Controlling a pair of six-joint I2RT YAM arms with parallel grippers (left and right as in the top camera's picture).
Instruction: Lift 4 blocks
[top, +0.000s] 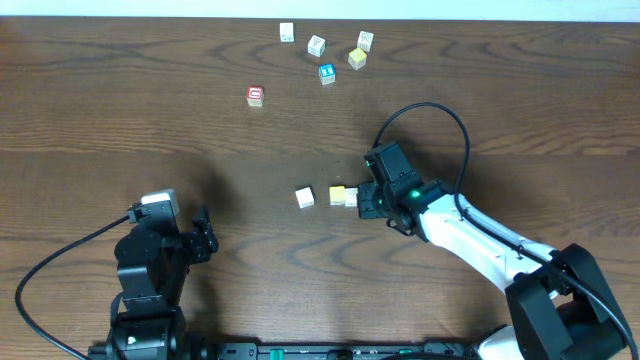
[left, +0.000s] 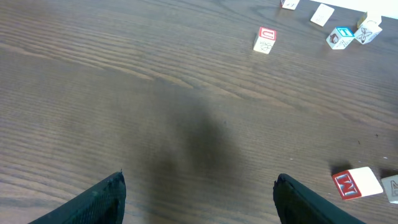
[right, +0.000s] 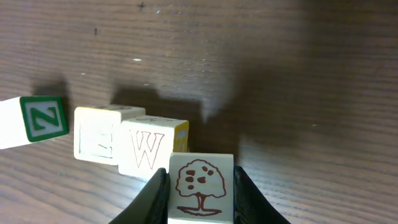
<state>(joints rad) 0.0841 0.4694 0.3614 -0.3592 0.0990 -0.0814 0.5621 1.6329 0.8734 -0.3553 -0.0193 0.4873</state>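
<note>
Right, the tree block (right: 200, 186) is clamped between the fingers of the right gripper (right: 200, 202), though whether it's clear of the wooden surface (right: 280, 74) I can't tell. Just left of the tree block sits the W block (right: 146, 149), then the E block (right: 94, 140), then the Z block (right: 37, 118). Well beyond it lie four pale blocks (top: 316, 45), a blue-faced cube (top: 327, 73) and a red-faced cube (top: 255, 96). Far from it, the left gripper (left: 199, 202) hangs spread wide, holding nothing

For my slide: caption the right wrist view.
Right hand clamps the tree block, the W block beside it.
</note>
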